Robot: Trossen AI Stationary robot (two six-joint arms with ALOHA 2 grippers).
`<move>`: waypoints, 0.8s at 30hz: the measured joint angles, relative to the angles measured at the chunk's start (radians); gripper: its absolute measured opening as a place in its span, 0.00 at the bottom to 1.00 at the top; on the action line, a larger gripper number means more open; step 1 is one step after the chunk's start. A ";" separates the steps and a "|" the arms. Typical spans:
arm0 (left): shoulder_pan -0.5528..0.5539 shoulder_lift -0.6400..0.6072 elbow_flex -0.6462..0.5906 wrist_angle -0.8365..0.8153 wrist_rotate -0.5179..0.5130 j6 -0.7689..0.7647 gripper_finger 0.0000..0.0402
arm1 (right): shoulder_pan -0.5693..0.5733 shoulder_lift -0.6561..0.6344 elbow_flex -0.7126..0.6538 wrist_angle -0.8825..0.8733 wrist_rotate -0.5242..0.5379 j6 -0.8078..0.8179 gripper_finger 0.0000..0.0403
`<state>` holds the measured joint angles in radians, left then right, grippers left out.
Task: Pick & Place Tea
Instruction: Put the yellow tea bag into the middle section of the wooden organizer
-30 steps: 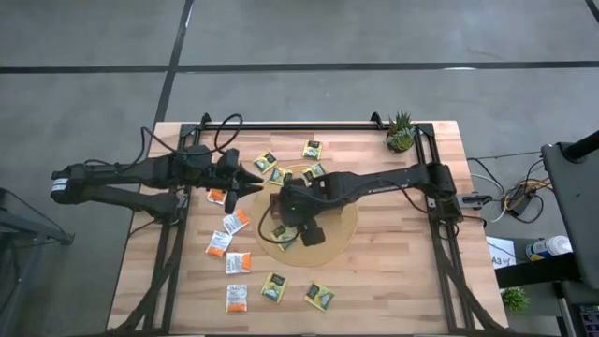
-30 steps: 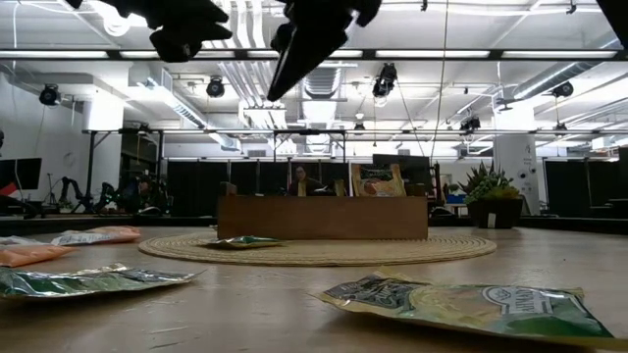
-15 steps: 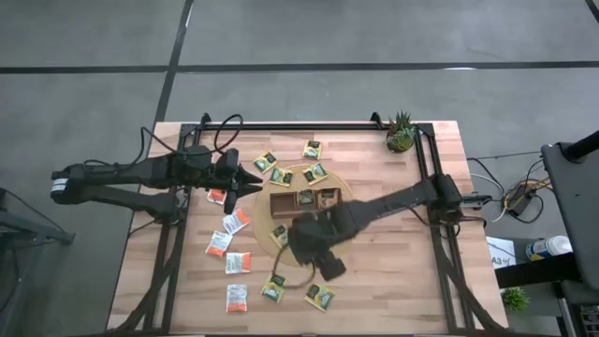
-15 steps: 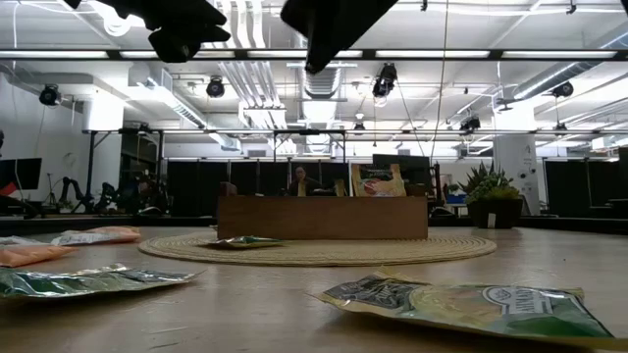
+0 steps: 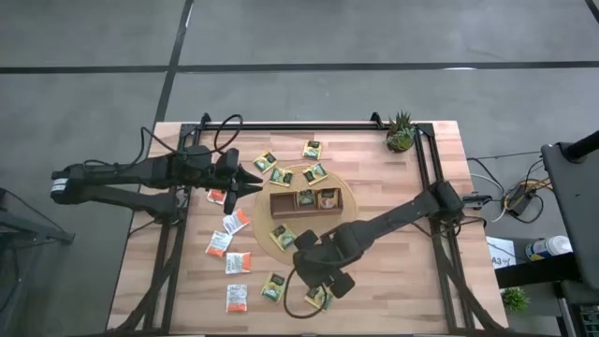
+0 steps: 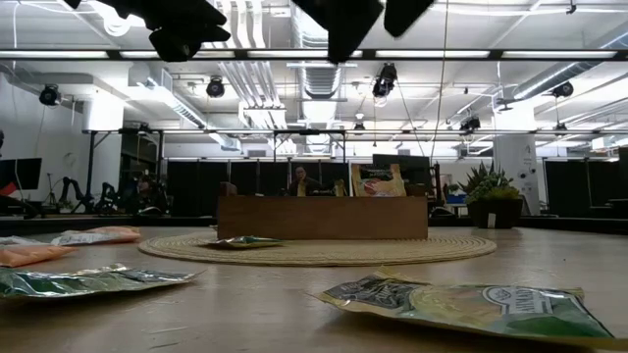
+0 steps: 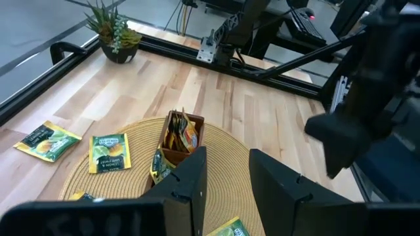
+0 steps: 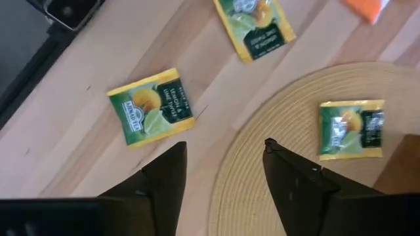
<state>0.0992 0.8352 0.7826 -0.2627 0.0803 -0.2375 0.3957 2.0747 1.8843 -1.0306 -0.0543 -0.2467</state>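
Right gripper (image 8: 223, 164), fingers apart and empty, hovers above a yellow-green tea sachet (image 8: 152, 105) near the tabletop's front edge, beside the round mat (image 8: 289, 196). Flat, light, limp paper probably demands an edge pinch. Left gripper (image 5: 255, 182), part-open, waits.

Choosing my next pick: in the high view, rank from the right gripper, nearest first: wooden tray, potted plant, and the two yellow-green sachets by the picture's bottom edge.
1. Bottom-edge sachet, partly under the right gripper.
2. Neighbouring sachet, just left of the first, off the mat.
3. Wooden tray, on the round mat, mid-table.
4. Potted plant, top right corner.
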 joint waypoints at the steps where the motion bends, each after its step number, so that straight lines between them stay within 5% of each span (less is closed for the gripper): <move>1: 0.000 0.000 0.000 0.000 0.000 0.000 0.27 | 0.000 0.012 -0.001 0.002 0.002 -0.001 0.51; 11: 0.000 0.000 0.000 -0.008 0.000 0.000 0.27 | 0.018 0.158 0.005 0.040 -0.011 -0.038 0.60; 24: 0.000 0.000 -0.002 -0.080 0.000 -0.006 0.27 | 0.098 0.179 0.018 0.094 -0.108 -0.061 0.58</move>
<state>0.0994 0.8352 0.7803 -0.3431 0.0807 -0.2432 0.4939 2.2536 1.9023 -0.9364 -0.1618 -0.3073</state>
